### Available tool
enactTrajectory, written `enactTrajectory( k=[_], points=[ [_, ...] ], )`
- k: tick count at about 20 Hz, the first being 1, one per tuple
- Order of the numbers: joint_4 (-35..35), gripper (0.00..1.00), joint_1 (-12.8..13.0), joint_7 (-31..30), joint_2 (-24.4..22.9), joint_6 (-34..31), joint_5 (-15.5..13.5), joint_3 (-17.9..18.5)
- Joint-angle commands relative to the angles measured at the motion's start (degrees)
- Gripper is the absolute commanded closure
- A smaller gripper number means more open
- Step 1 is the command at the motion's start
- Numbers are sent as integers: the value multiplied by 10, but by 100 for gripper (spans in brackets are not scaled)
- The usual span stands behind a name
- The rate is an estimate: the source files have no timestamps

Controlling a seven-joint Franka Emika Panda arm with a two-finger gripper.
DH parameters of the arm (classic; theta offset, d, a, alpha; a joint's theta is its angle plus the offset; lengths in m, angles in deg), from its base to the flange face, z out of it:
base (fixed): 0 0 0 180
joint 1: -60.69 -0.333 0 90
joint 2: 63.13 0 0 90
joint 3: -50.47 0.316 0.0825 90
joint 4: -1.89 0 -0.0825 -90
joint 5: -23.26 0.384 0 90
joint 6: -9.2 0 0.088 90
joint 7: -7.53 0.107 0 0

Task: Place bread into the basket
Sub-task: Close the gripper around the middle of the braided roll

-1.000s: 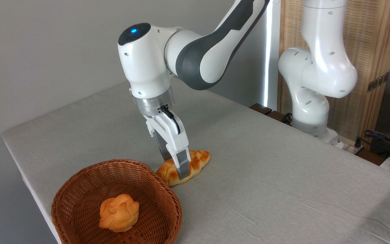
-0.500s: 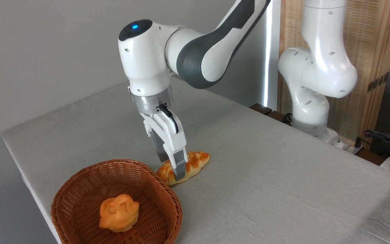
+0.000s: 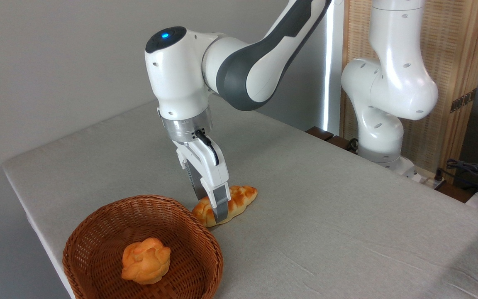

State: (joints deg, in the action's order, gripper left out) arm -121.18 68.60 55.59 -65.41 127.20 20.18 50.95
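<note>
1. Your gripper [image 3: 215, 211] is standing almost upright over the bread [image 3: 225, 206], with its fingers going down on the two sides of the loaf near the middle. It is open and not yet pinching the bread, as far as I can judge; the far finger is mostly hidden behind the near one.
2. The bread is lying on the surface [image 3: 326, 232], just beside the right rim of the basket [image 3: 98, 232] and outside it. I cannot tell if the low end is touching the wicker.
3. The long axis is running from the lower left, near the basket, to the upper right, away from it. The fingers are crossing this axis, so the grip looks good for lifting.
4. The basket is lying to the lower left of the gripper, so you are needing to close the fingers, then a lift and then a short move that way.
5. The bread is looking braided, golden yellow with orange-brown patches and pointed ends.
6. A small round bun [image 3: 145, 261] is already sitting inside the basket.
</note>
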Motion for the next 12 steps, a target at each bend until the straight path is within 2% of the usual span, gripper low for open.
enactTrajectory(
  k=[1, 5, 6, 10, 12],
  points=[
    [-5, 0, 3, 11, 1, 6, 4, 3],
    [-9, 0, 4, 10, 18, 6, 4, 0],
    [-8, 3, 4, 11, 18, 6, 4, 0],
    [-7, 46, 4, 24, 17, 6, 5, 0],
    [-6, 57, 4, 29, 16, 6, 4, 0]
  ],
)
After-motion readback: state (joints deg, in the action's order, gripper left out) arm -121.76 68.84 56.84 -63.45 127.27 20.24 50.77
